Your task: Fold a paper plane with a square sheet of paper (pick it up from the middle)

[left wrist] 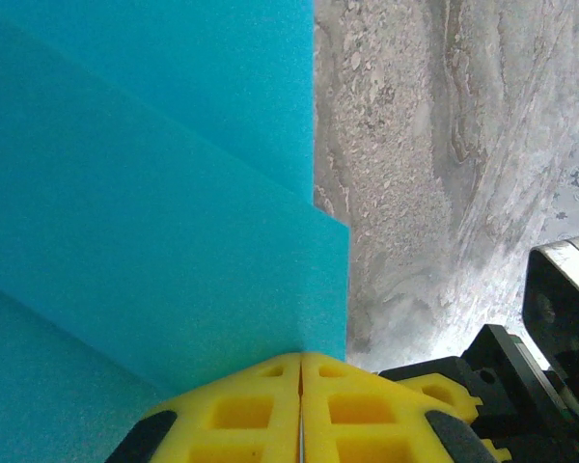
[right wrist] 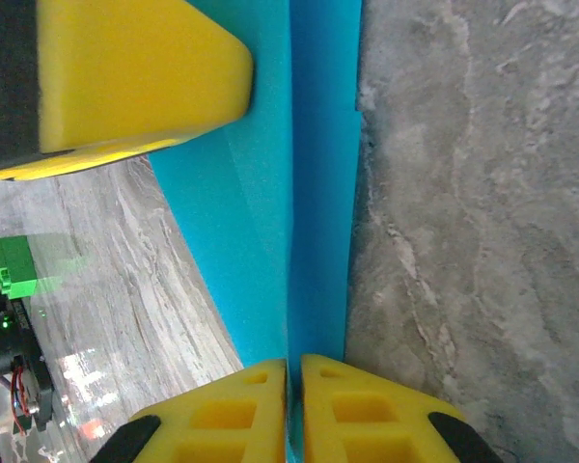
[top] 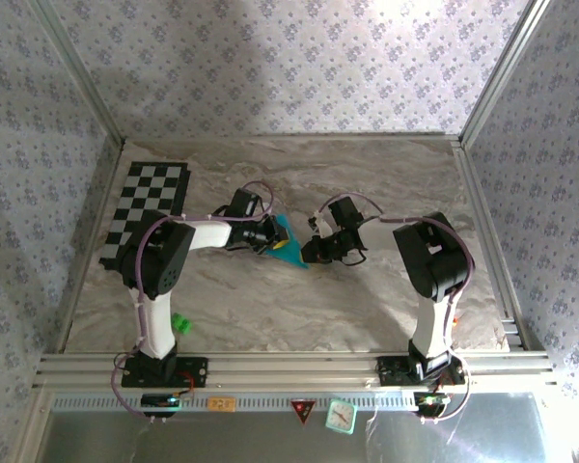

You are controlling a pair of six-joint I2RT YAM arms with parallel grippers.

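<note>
Paper (top: pixel 288 241) is being pinched by left gripper (left wrist: pixel 301 359), clamped shut on it, with right gripper slightly open around it, likely steadying a fold.

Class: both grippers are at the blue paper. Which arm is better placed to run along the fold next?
Probably the right: the right gripper is slightly open around the square sheet of paper where a fold line runs straight ahead, while the left gripper anchors the layered part.

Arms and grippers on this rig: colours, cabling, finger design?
Left arm and right arm: white links, black joints, thin purple cables looping alongside. Left gripper and right gripper: yellow wedge-shaped fingers with square recessed pockets, black patches at the outer corners.
</note>
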